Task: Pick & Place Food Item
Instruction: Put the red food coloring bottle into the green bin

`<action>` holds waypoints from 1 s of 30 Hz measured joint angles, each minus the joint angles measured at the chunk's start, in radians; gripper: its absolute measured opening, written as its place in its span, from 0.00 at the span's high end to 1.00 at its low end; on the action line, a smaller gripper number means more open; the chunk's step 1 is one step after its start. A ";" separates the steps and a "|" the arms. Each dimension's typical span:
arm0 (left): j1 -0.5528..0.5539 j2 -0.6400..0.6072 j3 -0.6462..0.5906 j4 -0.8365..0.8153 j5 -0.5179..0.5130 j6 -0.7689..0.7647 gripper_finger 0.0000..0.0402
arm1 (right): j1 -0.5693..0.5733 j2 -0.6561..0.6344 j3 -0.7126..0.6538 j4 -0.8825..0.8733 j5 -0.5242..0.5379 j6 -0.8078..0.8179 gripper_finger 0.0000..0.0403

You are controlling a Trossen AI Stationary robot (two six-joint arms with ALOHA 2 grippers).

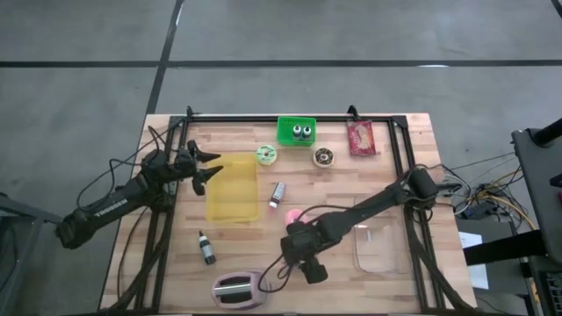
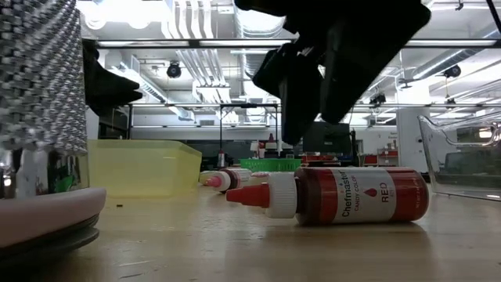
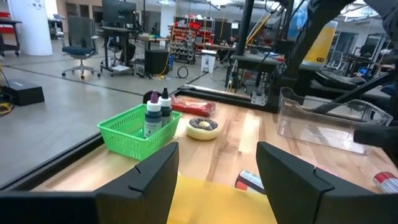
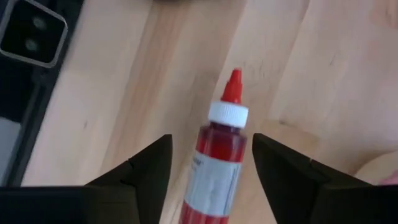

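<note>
A red food-colour squeeze bottle with a white collar and a red tip lies on its side on the wooden table near the front edge. It also shows in the right wrist view. My right gripper is open and points down over it, a finger on either side of the bottle's body. In the low view my right gripper hangs just above the bottle and does not touch it. My left gripper is open and empty over the far left of the yellow bin.
At the back stand a green basket with two bottles, two toy donuts and a red packet. A clear container lies right of my right gripper. A small bottle, a dark bottle and a pink device lie nearby.
</note>
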 joint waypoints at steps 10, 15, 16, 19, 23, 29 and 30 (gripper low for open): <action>0.000 0.008 0.000 0.012 -0.004 -0.003 0.45 | -0.002 0.107 0.105 -0.032 -0.002 -0.034 0.43; 0.000 0.009 0.000 0.015 -0.003 -0.002 0.45 | -0.010 0.133 0.146 -0.047 0.001 -0.040 0.43; 0.000 0.009 0.000 0.015 -0.003 -0.002 0.45 | -0.014 0.134 0.149 -0.047 0.001 -0.039 0.43; 0.000 0.012 0.000 0.015 -0.004 0.002 0.45 | -0.022 0.134 0.153 -0.044 0.002 -0.034 0.43; 0.000 0.013 0.000 0.015 -0.004 0.008 0.45 | -0.026 0.135 0.149 -0.047 0.001 -0.024 0.43; 0.000 0.013 0.000 0.015 -0.004 0.009 0.45 | -0.024 0.137 0.147 -0.116 -0.007 -0.007 0.44; 0.000 0.013 0.000 0.015 -0.004 0.009 0.45 | -0.024 0.137 0.147 -0.128 -0.007 -0.001 0.45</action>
